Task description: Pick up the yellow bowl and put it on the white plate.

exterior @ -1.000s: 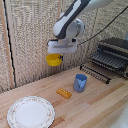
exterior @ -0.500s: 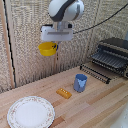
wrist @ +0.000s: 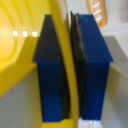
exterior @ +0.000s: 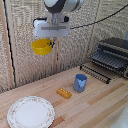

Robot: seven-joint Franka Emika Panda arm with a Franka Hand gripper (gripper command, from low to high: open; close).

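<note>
i had the gripper (exterior: 48,40) clamped on the bowl's (exterior: 41,47) rim, both fingers (wrist: 50,70) pinching its wall, high above the table (exterior: 100,107); the plate (exterior: 30,112) lay below.

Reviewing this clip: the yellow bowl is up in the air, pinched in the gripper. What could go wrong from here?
1. The gripper pinches only the thin rim of the small round yellow plastic bowl; the bowl could swing or slip out.
2. The bowl hangs high, apparently not over the large white floral-rimmed plate; released now, it would probably miss or bounce.
3. The flat orange block and blue cup sit nearby; a dropped bowl might hit them.
</note>
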